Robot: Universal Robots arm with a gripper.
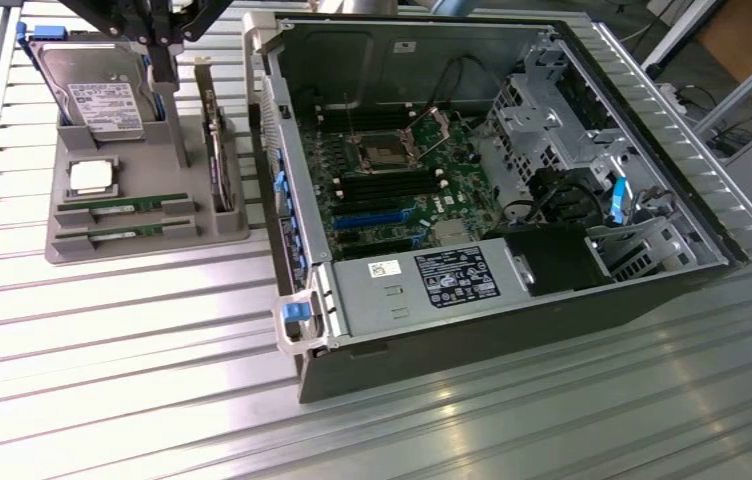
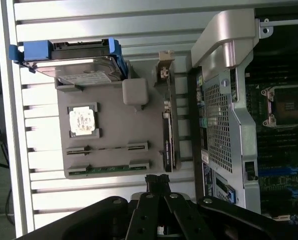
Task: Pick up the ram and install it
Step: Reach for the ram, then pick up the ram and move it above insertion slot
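**Gripper shut, empty, over tray**

Gray tray, exterior view's left, holds 1 hard drive, 1 CPU, 2 ram sticks on edge in slots, long axes left-right, parallel, plus 1 upright card. Open PC case at exterior view's right, motherboard inside.

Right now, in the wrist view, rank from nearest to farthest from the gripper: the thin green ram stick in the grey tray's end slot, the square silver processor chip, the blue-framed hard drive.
1. Green ram stick: end slot of the grey tray, closest to the shut gripper.
2. Square silver processor chip: mid-tray.
3. Blue-framed hard drive: tray's far end.
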